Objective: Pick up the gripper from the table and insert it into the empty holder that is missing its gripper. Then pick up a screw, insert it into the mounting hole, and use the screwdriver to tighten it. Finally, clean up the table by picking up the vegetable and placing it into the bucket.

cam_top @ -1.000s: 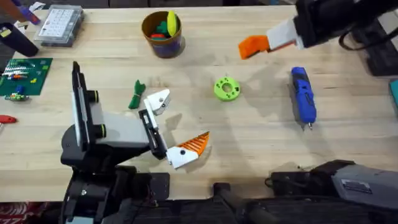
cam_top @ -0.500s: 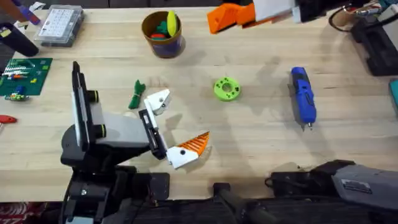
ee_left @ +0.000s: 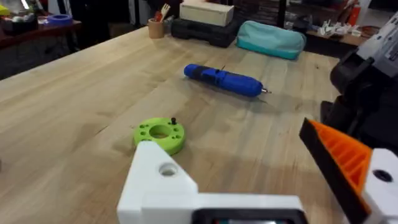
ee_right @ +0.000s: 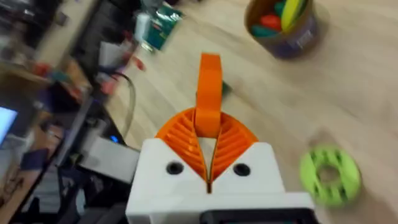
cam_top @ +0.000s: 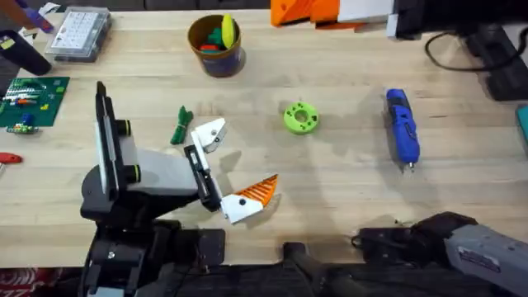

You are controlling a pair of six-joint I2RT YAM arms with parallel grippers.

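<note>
Orange gripper [ee_right: 209, 93], pinched in the right gripper [ee_right: 209, 163], had risen toward twelve o'clock, away from the open-fingered left gripper's holder [cam_top: 210, 134], delaying insertion.

- The table [cam_top: 346, 190] is pale wood with visible grain and board seams, smooth and matt.
- The screwdriver [cam_top: 402, 126] has a smooth blue plastic body with a soft sheen and a short bare metal bit.
- The holder [ee_left: 163, 180] is matt white plastic, faintly layered (it looks printed).
- The gripper [ee_right: 209, 93] is smooth orange plastic, pinched between the right gripper's [ee_right: 209, 149] ribbed orange pads on matt white plastic mounts.
- The bucket [cam_top: 216, 45] has a matt tan rim and a dark purple-blue body.
- The green disc [cam_top: 300, 117] is bright matt plastic.
- The vegetable [cam_top: 181, 125] looks dull, dark green; its material is unclear.
</note>
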